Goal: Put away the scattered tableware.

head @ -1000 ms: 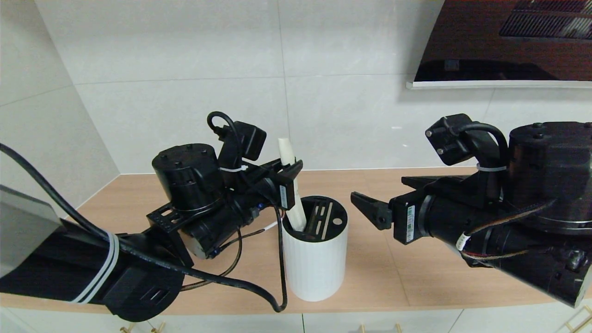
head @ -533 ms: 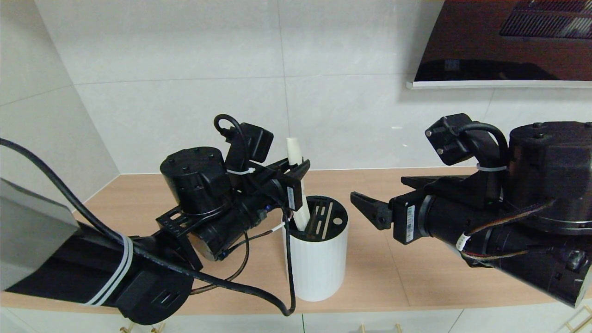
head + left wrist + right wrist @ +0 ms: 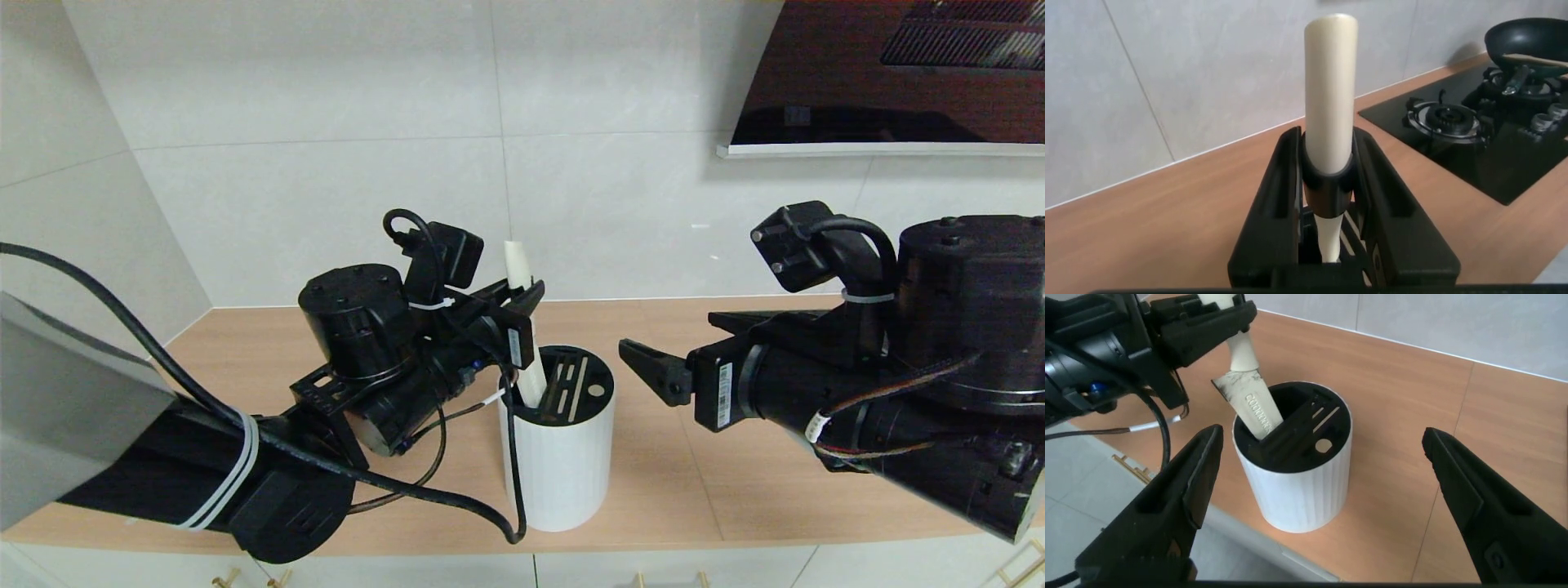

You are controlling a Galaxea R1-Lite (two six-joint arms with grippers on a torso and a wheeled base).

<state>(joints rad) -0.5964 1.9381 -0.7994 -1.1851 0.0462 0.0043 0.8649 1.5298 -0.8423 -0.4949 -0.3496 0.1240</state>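
A knife with a cream handle [image 3: 517,263] stands nearly upright, and my left gripper [image 3: 522,314] is shut on that handle [image 3: 1329,106]. Its blade [image 3: 1253,404] dips into the black slotted top of a white ribbed holder [image 3: 559,457] on the wooden counter. The left gripper [image 3: 1331,175] hovers just above the holder's left rim. My right gripper [image 3: 678,351] is open and holds nothing, level with the holder's top on its right. In the right wrist view the holder [image 3: 1298,482] sits between and beyond the open right gripper [image 3: 1335,506].
The wooden counter [image 3: 669,490] runs along a tiled wall, its front edge close below the holder. A black gas hob [image 3: 1462,122] with a black pan [image 3: 1527,41] lies farther along the counter. A dark range hood [image 3: 890,73] hangs at the upper right.
My left arm has shifted a little to the right, carrying the knife further over the holder's top. The right arm has not moved.
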